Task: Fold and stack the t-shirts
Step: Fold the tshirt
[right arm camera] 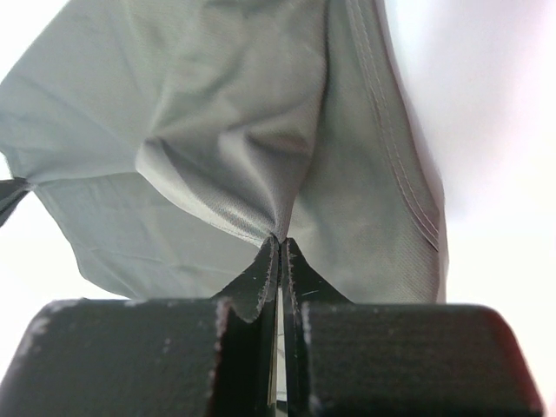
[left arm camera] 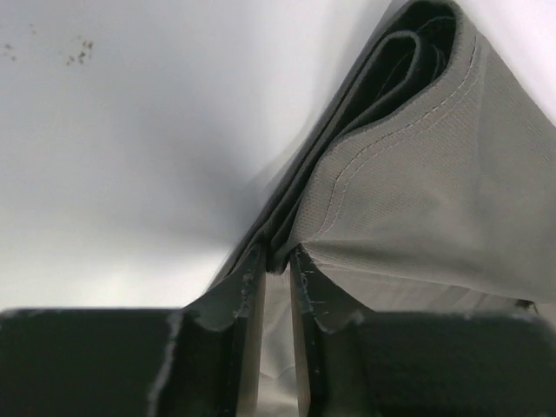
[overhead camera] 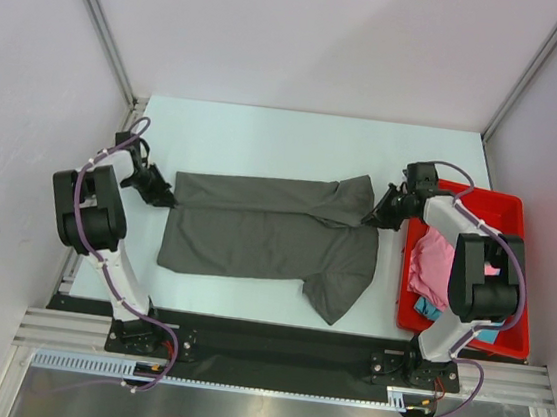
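The charcoal-grey t-shirt (overhead camera: 266,232) lies folded lengthwise across the middle of the table, a sleeve hanging toward the near edge. My left gripper (overhead camera: 163,196) is shut on the shirt's left end; the left wrist view shows the folded hem (left arm camera: 408,174) pinched between the jaws (left arm camera: 278,261). My right gripper (overhead camera: 374,217) is shut on the shirt's right end near the far sleeve; the cloth (right arm camera: 243,148) bunches at the jaw tips (right arm camera: 280,243). The pink t-shirt (overhead camera: 435,267) and the turquoise-blue one (overhead camera: 426,308) lie in the tray.
The red plastic tray (overhead camera: 500,206) stands at the right edge of the table, beside my right arm. White walls and metal frame posts enclose the table at the back and sides.
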`<state>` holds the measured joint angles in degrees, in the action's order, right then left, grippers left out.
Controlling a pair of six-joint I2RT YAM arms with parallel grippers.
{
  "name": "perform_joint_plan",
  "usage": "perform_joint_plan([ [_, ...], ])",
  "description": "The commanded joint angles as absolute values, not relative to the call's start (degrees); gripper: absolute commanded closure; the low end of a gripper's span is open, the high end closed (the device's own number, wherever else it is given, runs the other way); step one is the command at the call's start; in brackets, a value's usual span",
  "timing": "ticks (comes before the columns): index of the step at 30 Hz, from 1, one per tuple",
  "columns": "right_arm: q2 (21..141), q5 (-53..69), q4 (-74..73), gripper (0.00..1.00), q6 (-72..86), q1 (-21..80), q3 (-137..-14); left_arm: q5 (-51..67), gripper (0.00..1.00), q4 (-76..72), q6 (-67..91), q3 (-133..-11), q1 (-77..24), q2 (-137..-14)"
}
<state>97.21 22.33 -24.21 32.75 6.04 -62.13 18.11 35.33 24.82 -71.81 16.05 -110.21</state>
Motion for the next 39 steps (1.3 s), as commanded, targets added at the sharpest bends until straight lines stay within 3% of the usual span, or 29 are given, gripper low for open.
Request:
perform_joint_plan([
  [1,95.54,20.48,-25.57,0.97,32.61,6.85,-61.0,16.35,0.78,35.33,23.55,-71.37,16.79,-105.65],
  [6,95.63,19.96,-27.68,0.87,32.26,7.21,-60.12,17.48,0.57,35.68,23.64,-70.31,16.79,-103.98],
  [8,94.75,19.43,-29.09,0.82,31.38,7.12,-61.08,18.28,0.54,35.77,23.9,-70.05,16.7,-102.32],
  [11,94.04,16.44,-29.71,0.68,29.01,7.03,-65.55,19.16,0.51,36.3,24.43,-69.79,16.26,-99.68],
  [12,95.09,14.35,-29.62,0.58,28.39,6.77,-68.61,19.33,0.48,36.12,24.69,-69.79,16.0,-97.93],
  [14,97.46,13.19,-29.09,0.5,27.52,6.16,-72.49,19.25,0.45,36.3,24.52,-70.66,15.56,-96.95],
  [17,105.45,13.89,-30.58,0.49,27.42,5.19,-81.98,20.03,0.46,35.78,25.04,-71.98,14.77,-97.03],
  [23,115.57,13.01,-35.33,0.45,24.18,4.92,-96.3,28.46,0.6,34.28,26.01,-76.02,13.89,-103.34],
  [33,124.97,15.82,-35.33,0.4,19.51,4.66,-103.79,34.37,0.63,25.57,30.24,-78.57,12.3,-111.69],
  [37,127.35,16.87,-33.66,0.44,18.81,4.48,-105.55,32.78,0.67,27.33,30.67,-82.96,12.22,-116.09],
  [39,128.84,17.75,-33.66,0.5,18.81,4.4,-107.48,32.96,0.68,27.33,31.2,-83.58,12.22,-117.76],
])
